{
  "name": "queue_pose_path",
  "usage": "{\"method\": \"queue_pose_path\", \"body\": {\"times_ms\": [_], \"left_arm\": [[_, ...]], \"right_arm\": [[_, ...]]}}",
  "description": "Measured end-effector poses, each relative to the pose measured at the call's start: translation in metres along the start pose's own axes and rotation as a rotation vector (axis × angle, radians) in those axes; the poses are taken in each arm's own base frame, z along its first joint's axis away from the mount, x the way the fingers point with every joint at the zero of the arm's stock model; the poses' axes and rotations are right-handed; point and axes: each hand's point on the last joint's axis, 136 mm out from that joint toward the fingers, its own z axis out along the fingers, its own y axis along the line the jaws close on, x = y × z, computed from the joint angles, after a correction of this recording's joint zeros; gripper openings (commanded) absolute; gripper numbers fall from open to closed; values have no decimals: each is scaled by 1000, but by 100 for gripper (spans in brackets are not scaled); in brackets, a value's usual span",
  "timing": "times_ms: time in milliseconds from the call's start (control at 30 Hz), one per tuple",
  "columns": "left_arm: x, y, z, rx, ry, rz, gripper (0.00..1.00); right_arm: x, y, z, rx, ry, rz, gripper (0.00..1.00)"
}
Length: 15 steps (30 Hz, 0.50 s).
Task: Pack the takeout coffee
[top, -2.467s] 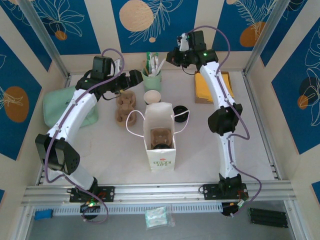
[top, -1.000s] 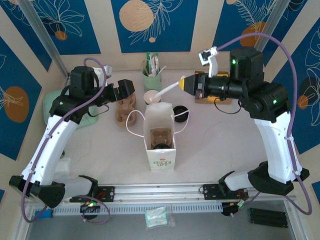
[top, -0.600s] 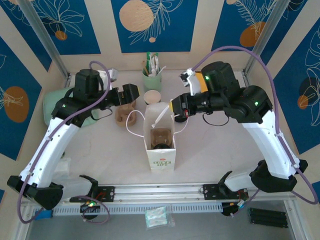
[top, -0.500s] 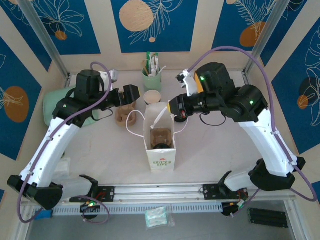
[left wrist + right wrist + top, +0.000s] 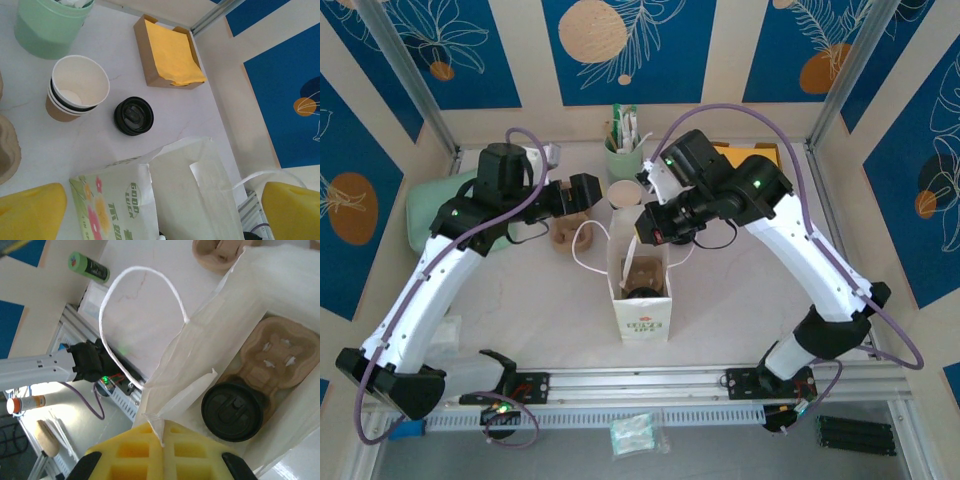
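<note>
Coffee [image 5: 231, 412] sits lidded inside the bag [image 5: 642, 312]. My right fingers [image 5: 161, 441] pinch a white stick [image 5: 186, 394] at its mouth; my left fingers [image 5: 586, 192] are spread. Next, I reckon: lower it in, then let go.

Loose black lid [image 5: 133, 116] lies on counter [image 5: 75, 150] btwn nested paper cups [image 5: 77, 89] & white bag [image 5: 195, 175]. Left pincer [image 5: 161, 212] spread wide, yellow fingers [image 5: 30, 210] at bottom corners.
</note>
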Motion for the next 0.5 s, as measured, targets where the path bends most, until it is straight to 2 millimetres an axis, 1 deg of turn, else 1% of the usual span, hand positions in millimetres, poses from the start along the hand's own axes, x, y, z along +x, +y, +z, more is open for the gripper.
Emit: {"method": "queue_pose_path", "body": {"times_ms": [133, 333, 500], "left_arm": [[0, -1, 0, 2, 0, 1, 99], [0, -1, 1, 4, 1, 3, 99], [2, 0, 2, 1, 6, 2, 99]], "right_arm": [[5, -1, 16, -8, 74, 4, 0], [4, -8, 41, 4, 138, 8, 0], [3, -15, 56, 20, 172, 13, 0]]}}
